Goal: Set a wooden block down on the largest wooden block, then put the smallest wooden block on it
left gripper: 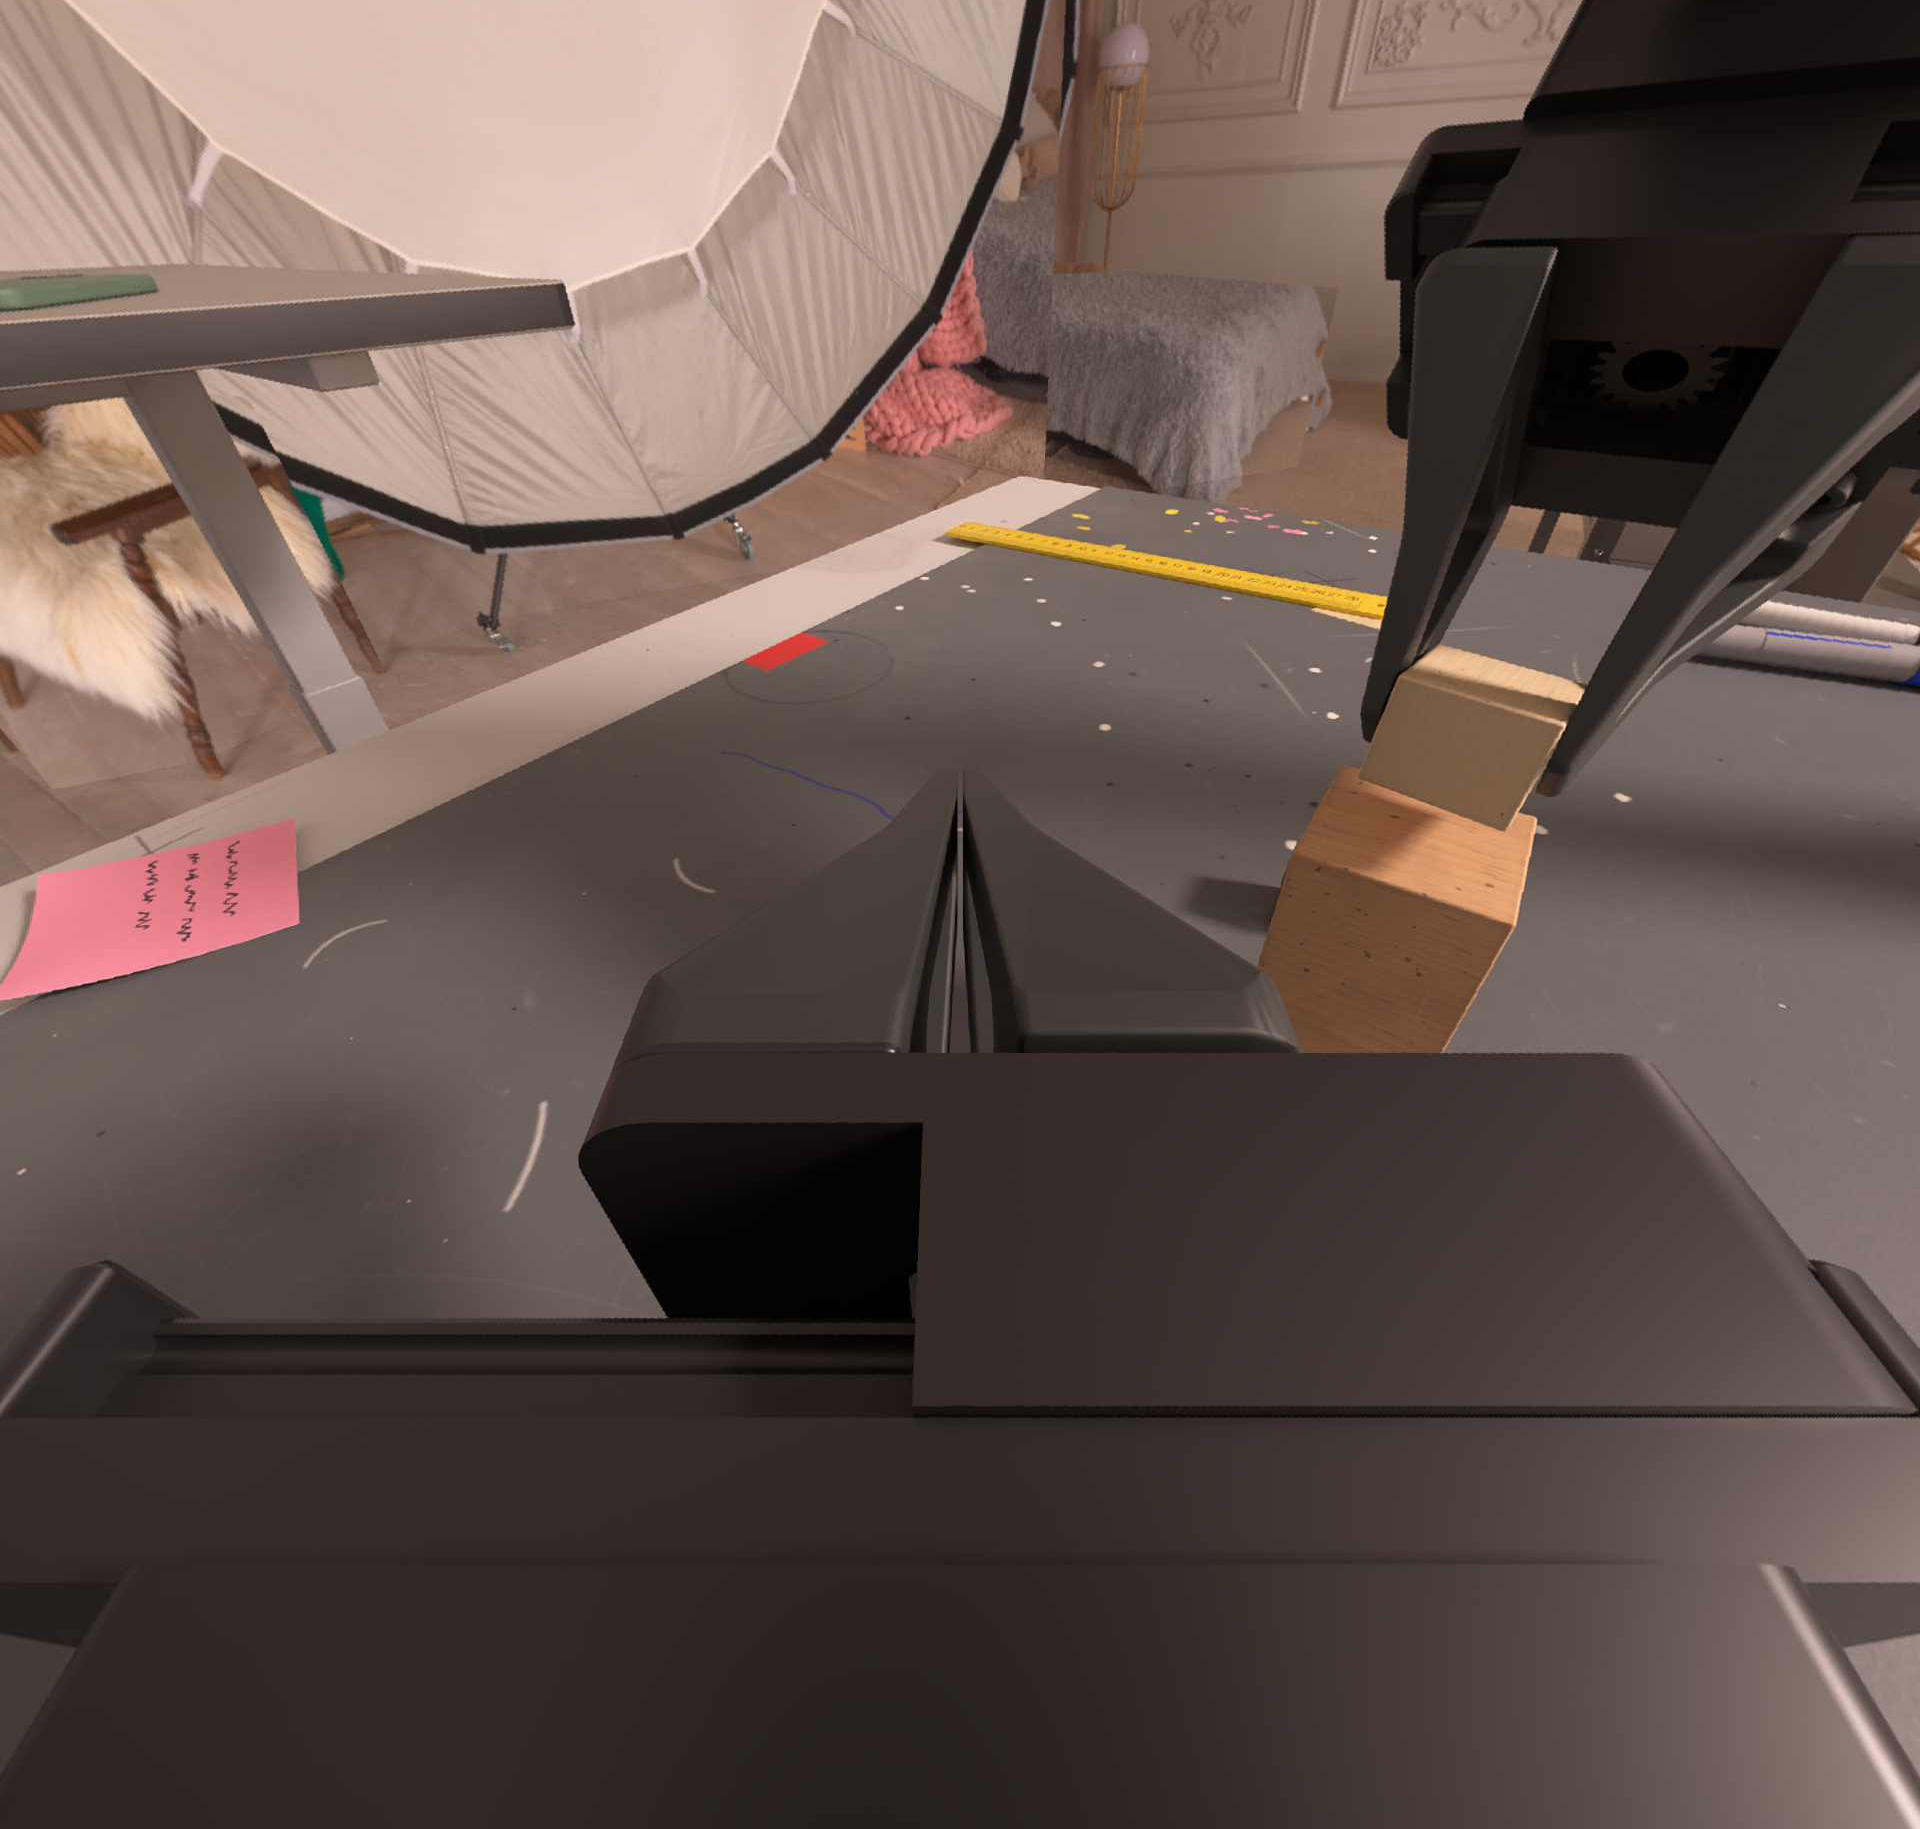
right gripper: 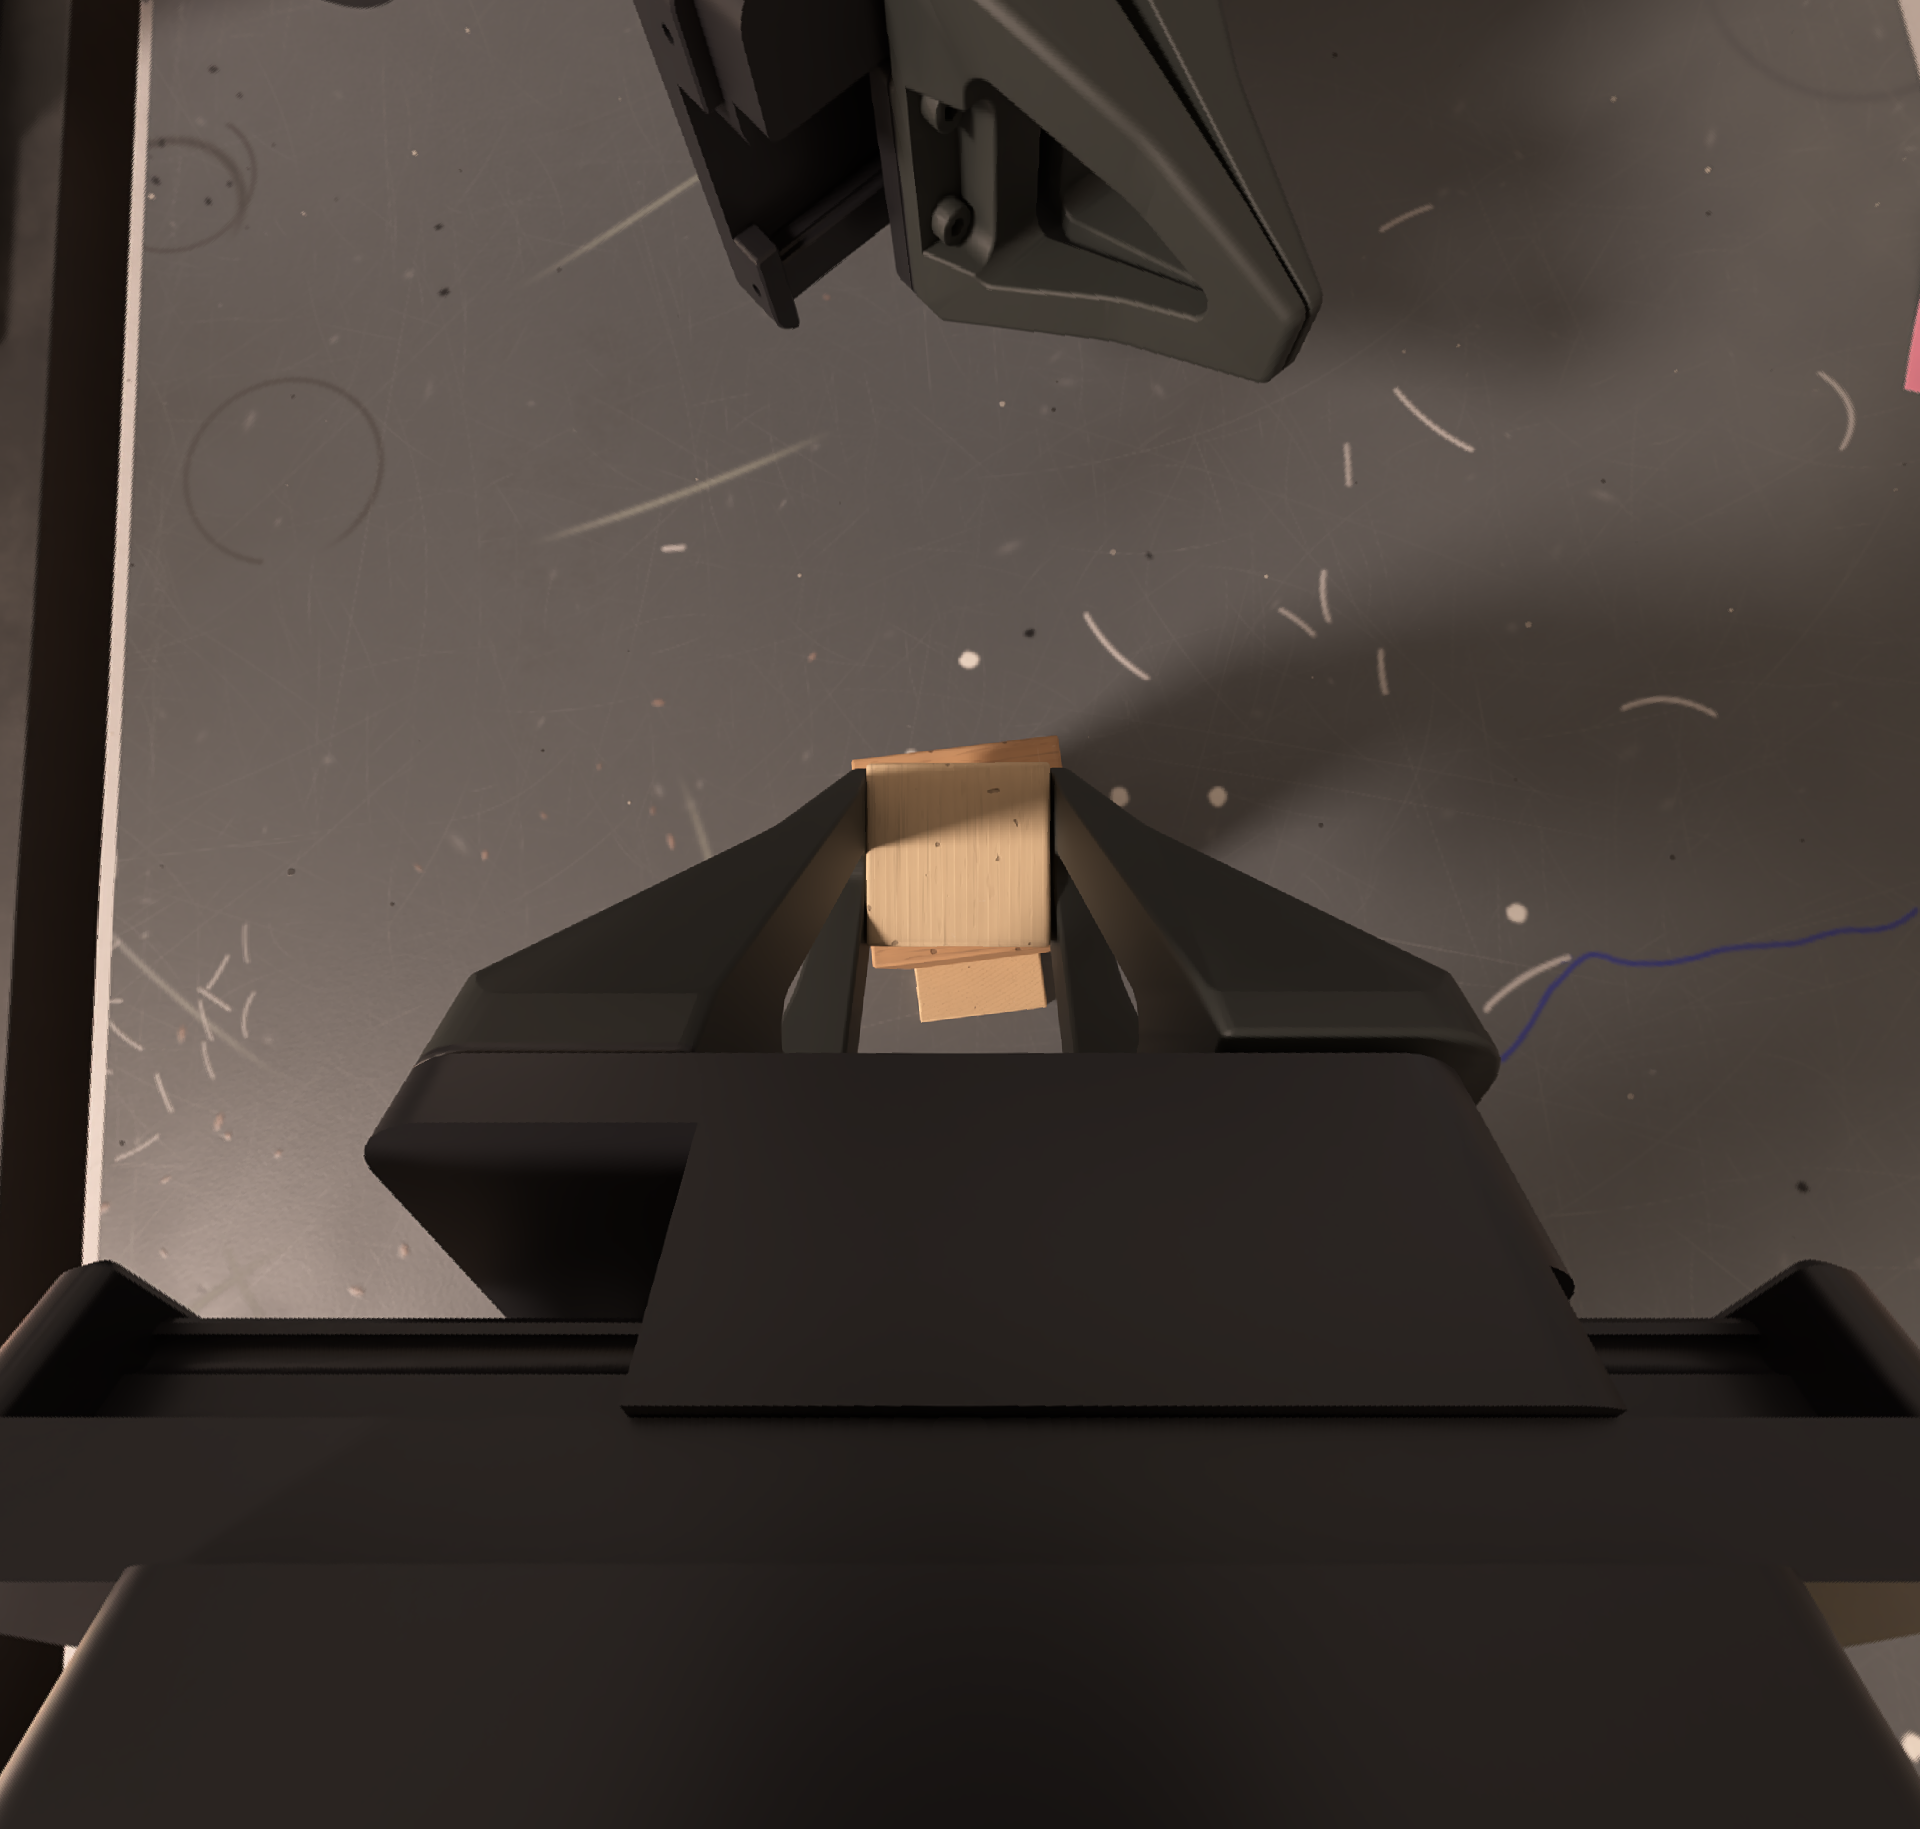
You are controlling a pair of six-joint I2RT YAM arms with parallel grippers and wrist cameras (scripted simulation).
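Note:
In the left wrist view my right gripper [left gripper: 1467,745] is shut on a pale wooden block [left gripper: 1455,740]. It holds the block slightly tilted against the top of a larger orange-brown wooden block [left gripper: 1397,917] standing on the grey table. My left gripper [left gripper: 958,792] is shut and empty, just left of that stack. In the right wrist view the right gripper [right gripper: 956,792] grips the pale block [right gripper: 956,854], and the larger block's edge [right gripper: 1023,749] peeks out beneath. A smaller pale block [right gripper: 977,992] shows lower between the fingers. The left gripper [right gripper: 1283,345] hangs beyond.
A yellow ruler [left gripper: 1164,564] and marker pens [left gripper: 1818,636] lie at the far side of the table. A pink note [left gripper: 156,906] and a red patch [left gripper: 784,652] are to the left. The table's pale edge [right gripper: 114,636] runs along the left of the right wrist view.

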